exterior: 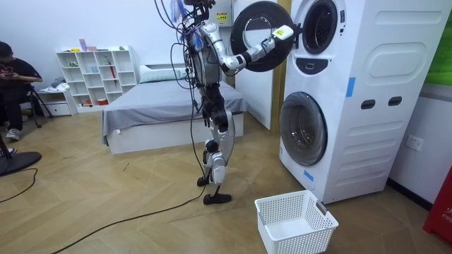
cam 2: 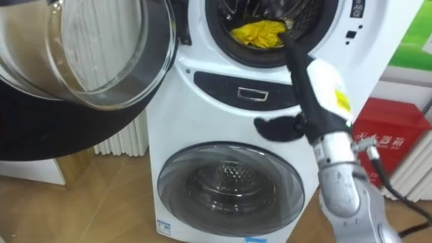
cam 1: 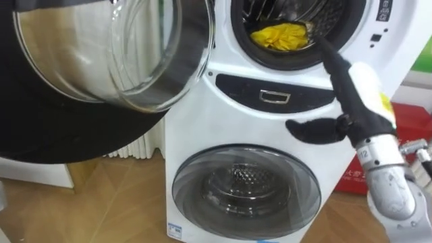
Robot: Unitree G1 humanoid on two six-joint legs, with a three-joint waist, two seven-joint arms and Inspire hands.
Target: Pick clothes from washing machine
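Note:
A yellow cloth point(cam 1: 280, 35) lies at the front of the upper drum of the white stacked washing machine point(cam 1: 202, 115), just inside the round opening. My right hand point(cam 1: 354, 88) reaches up from the lower right, open, with straight dark fingers whose tips are at the drum's rim beside the cloth's right edge; the thumb sticks out to the left over the control panel. The cloth point(cam 2: 258, 32) lies loose, with nothing closed on it. In the room view I stand upright before the machine with that hand point(exterior: 282, 32) stretched to the opening.
The upper door point(cam 1: 101, 61), open, hangs wide at the left with its glass bowl toward me. The lower door point(cam 1: 246, 192) is shut. A white laundry basket point(exterior: 295, 222) stands on the floor before the machine. A red box point(cam 1: 412, 121) is at the right.

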